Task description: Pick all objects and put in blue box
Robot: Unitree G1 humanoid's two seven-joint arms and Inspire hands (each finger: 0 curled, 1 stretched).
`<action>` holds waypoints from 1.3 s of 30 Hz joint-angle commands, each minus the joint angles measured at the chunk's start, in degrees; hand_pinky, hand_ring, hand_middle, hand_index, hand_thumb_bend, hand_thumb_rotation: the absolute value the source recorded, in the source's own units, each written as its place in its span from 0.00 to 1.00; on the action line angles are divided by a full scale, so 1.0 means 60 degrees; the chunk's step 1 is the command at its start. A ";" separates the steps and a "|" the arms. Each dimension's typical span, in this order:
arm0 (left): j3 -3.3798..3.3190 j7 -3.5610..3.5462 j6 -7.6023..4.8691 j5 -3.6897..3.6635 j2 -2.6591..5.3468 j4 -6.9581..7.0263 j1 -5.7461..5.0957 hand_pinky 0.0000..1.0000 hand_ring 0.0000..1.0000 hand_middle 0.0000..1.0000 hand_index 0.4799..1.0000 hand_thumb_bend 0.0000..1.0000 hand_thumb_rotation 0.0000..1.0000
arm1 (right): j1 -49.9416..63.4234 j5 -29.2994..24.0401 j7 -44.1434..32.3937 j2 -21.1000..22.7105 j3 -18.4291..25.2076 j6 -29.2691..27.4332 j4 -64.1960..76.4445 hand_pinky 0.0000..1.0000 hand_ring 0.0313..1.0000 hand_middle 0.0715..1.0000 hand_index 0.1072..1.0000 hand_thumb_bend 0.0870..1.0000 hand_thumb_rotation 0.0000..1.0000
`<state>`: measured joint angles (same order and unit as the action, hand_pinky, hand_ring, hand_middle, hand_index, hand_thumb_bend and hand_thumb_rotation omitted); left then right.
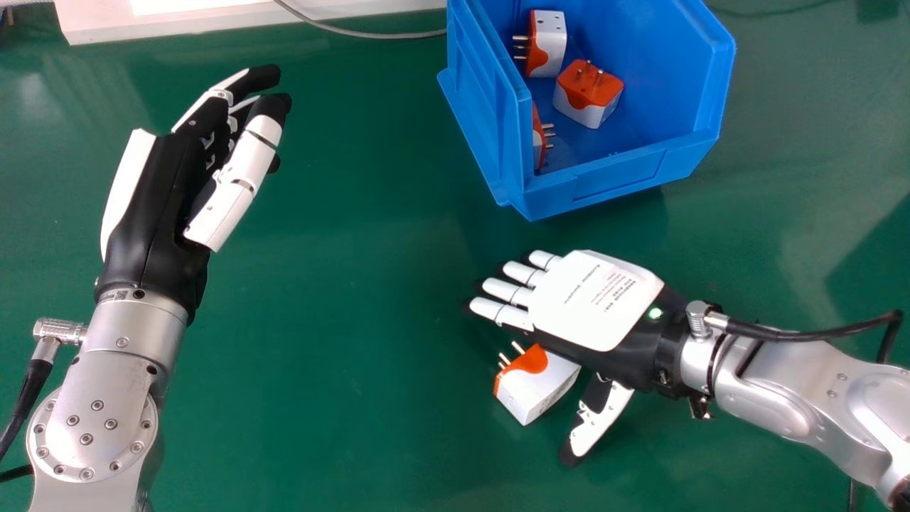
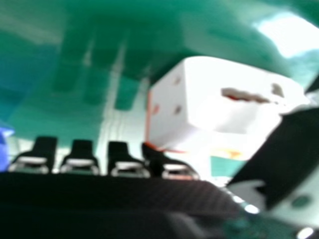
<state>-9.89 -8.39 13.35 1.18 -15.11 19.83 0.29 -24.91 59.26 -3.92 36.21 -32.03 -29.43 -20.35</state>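
On the green table a white and orange plug adapter (image 1: 534, 384) lies with its pins facing up and left. My right hand (image 1: 597, 299) is palm down just above and beside it, fingers straight and thumb spread to the adapter's other side. In the right hand view the adapter (image 2: 214, 104) sits between my right hand's fingertips (image 2: 104, 162) and thumb, not gripped. The blue box (image 1: 618, 174) holds several similar adapters, one of them (image 1: 589, 92) with pins up. My left hand (image 1: 163, 185) stays at the left, fingers relaxed and slightly bent, holding nothing.
A white object (image 1: 170, 18) stands along the table's far left edge, and a grey cable (image 1: 355, 32) runs from it to the box. Black cables hang beside both forearms. Green tabletop (image 1: 341, 320) stretches between the two hands.
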 commanded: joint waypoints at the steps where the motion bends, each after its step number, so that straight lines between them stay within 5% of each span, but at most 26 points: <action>1: -0.0037 0.0056 -0.0039 -0.0038 -0.0055 0.0200 0.0205 0.78 0.85 0.84 0.70 0.34 0.76 | -0.0078 0.0232 0.0032 0.0165 -0.0097 0.0123 -0.0183 0.93 1.00 1.00 0.93 0.55 0.40; 16: -0.0089 0.0051 -0.0058 -0.0060 -0.0071 -0.0017 0.0327 0.79 0.85 0.84 0.71 0.35 0.76 | -0.0186 -0.0493 0.0349 0.0043 -0.0025 -0.0195 -0.0650 0.87 0.95 0.93 0.85 0.59 0.21; 19: -0.0087 0.0067 -0.0006 -0.0042 -0.0069 0.0026 0.0327 0.79 0.85 0.84 0.71 0.35 0.76 | -0.0336 -0.0447 0.0869 -0.0072 -0.0111 -0.0352 -0.1082 0.72 0.80 0.78 0.69 0.57 0.13; 21: -0.0090 0.0069 0.0030 -0.0038 -0.0068 0.0062 0.0326 0.79 0.85 0.84 0.71 0.35 0.76 | -0.0389 -0.0456 0.0941 -0.0116 -0.0126 -0.0360 -0.1204 0.72 0.80 0.78 0.69 0.57 0.13; 23: -0.0095 0.0069 0.0058 -0.0040 -0.0071 0.0071 0.0335 0.79 0.85 0.83 0.71 0.35 0.76 | -0.0429 -0.0527 0.0978 -0.0134 -0.0098 -0.0383 -0.1255 0.59 0.68 0.67 0.58 0.53 0.08; 39: -0.0124 0.0074 0.0170 -0.0039 -0.0083 0.0159 0.0311 0.78 0.85 0.83 0.70 0.37 0.76 | -0.0647 -0.0148 0.1529 -0.0090 -0.0131 -0.0022 -0.1416 0.44 0.51 0.48 0.42 0.47 0.02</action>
<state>-10.09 -8.39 14.48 1.12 -15.12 19.29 1.45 -26.79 54.74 4.26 34.44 -33.57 -34.93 -27.29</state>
